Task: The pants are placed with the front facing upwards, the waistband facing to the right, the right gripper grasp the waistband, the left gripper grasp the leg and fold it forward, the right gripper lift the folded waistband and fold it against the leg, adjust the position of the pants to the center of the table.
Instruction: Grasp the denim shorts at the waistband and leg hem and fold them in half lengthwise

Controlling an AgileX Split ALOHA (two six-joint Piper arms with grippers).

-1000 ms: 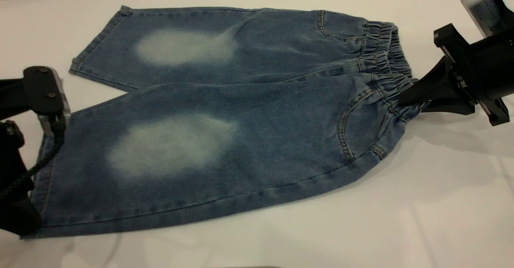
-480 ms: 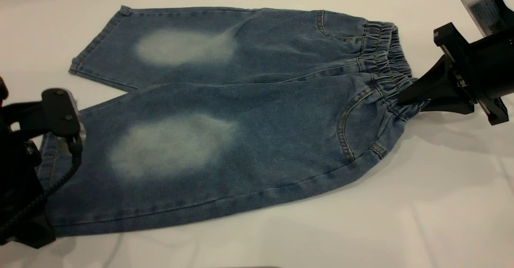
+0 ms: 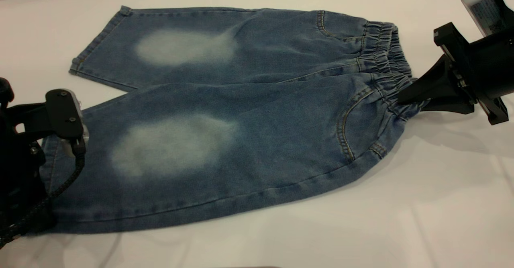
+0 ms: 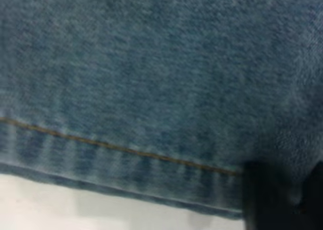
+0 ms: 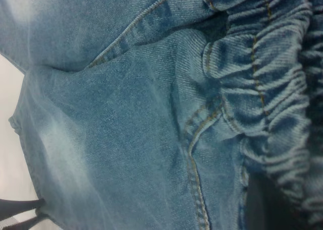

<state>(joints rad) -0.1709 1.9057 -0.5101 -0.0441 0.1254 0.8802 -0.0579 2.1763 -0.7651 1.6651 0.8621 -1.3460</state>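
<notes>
The blue denim pants (image 3: 241, 111) lie flat on the white table (image 3: 401, 203), front up, legs to the left. The puckered waistband (image 3: 385, 55) is at the right. My right gripper (image 3: 403, 99) is shut on the waistband's near corner; in the right wrist view the gathered band (image 5: 267, 78) bunches around its dark jaw. My left gripper (image 3: 66, 133), black with a trailing cable, sits low over the hem of the near leg (image 3: 52, 175). The left wrist view is filled by that hem's tan stitching (image 4: 116, 149), with a dark part of the gripper (image 4: 277, 197) pressed against the cloth.
The far leg (image 3: 180, 47) lies spread toward the back left. Bare white tabletop runs along the front and right of the pants. A pale labelled cylinder (image 3: 480, 7) on the right arm sits at the upper right corner.
My left gripper has moved right and lower, onto the near leg's hem, and the cloth there has shifted slightly right. The right gripper and the waistband have stayed put.
</notes>
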